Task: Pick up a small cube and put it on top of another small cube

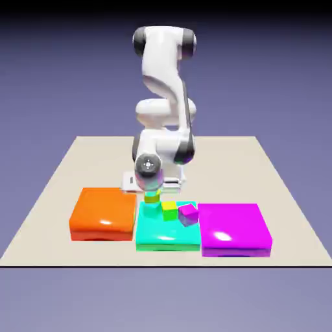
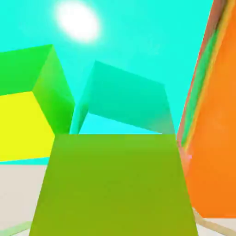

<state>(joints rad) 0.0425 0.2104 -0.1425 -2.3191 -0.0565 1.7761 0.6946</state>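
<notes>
The small golden-yellow cube sits right under my gripper and fills the lower half of the hand view, hiding both fingertips. It appears to rest on the small teal cube, whose side shows just beyond it. In the exterior view the teal cube blends into the flat cyan slab at the slab's far left corner. The frames do not show whether the fingers still press on the yellow cube.
A lime cube and a small magenta cube stand close on the cyan slab, toward the exterior view's right of the stack. An orange slab lies to the left and a magenta slab to the right.
</notes>
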